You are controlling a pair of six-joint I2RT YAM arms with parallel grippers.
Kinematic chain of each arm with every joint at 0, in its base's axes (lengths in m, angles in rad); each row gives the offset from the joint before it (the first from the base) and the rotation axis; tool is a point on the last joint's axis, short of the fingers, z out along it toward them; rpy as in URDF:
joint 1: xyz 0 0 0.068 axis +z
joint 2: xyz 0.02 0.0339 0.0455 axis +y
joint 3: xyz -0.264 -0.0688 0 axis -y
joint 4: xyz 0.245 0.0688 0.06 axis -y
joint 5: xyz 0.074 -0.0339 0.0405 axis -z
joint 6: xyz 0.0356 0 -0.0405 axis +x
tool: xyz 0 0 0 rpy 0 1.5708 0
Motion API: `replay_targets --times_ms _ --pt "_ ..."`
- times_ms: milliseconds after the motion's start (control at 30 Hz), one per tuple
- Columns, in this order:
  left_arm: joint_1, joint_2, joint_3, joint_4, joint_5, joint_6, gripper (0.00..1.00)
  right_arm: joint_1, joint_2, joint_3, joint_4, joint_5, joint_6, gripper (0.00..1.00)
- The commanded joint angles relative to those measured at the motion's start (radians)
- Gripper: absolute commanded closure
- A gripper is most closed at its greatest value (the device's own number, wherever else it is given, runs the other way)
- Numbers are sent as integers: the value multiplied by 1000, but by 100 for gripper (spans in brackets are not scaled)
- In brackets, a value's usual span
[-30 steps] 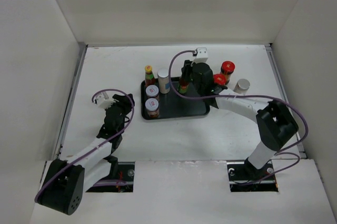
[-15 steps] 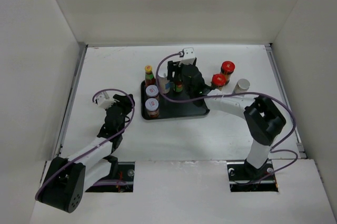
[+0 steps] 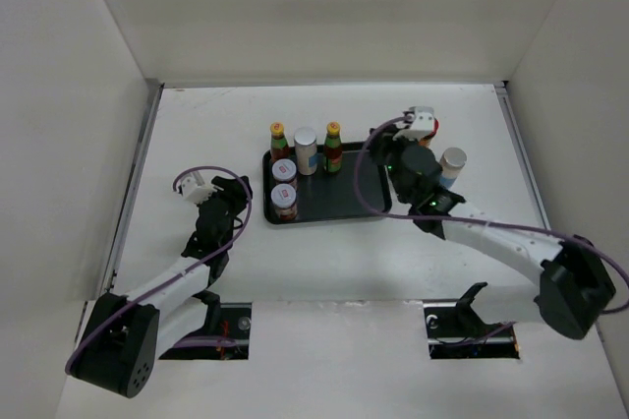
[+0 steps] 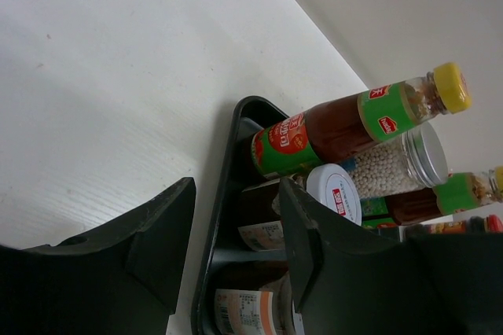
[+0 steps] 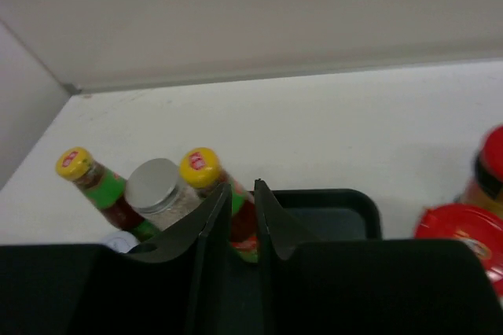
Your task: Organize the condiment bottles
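Top camera overhead from near edge; wrist cameras low, close, both facing tray [image 3: 344,198]

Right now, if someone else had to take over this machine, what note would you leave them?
Left gripper: open, empty, left of the tray.
Right gripper: shut, empty, right of the tray.
Done: two yellow-capped bottles, a grey-lidded jar and two white-lidded jars stand on the tray.
To do: two red-capped bottles and a silver-lidded jar stand on the table, right of the tray.
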Motion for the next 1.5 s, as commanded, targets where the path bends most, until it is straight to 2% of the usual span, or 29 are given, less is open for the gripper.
replay_targets --times_ms 0,67,133,167,267,367,767,967,1100,1200,1300,1400,1467 --pt "-5 8 1 55 -5 -3 55 -78 -116 -83 -140 71 135 72" --pt "-9 19 9 57 -8 1 55 -123 -182 -120 -236 114 158 51" --pt "-6 21 6 60 -3 -2 55 -160 -216 -137 -299 128 151 22" --pt "-5 18 4 60 -2 -3 55 -180 -213 -134 -328 124 137 14" --pt "-11 15 7 60 -11 4 54 -203 -161 -101 -386 81 120 4" --pt "-3 16 3 60 -3 -2 54 -203 -87 -64 -385 39 112 0" --pt "-3 12 1 60 2 -1 53 -238 126 36 -342 124 123 0" --pt "-3 18 4 60 2 -1 53 -263 198 90 -345 84 132 0" --pt "-3 15 3 60 -2 4 53 -267 214 104 -356 81 137 10" --pt "0 7 1 60 -2 4 53 -263 214 101 -363 82 140 26" --pt "-1 15 1 60 1 1 53 -264 204 96 -374 78 140 27" --pt "-6 12 3 60 -2 2 53 -261 178 79 -374 87 143 42" --pt "-8 13 4 60 -6 4 53 -261 142 65 -362 98 143 46"
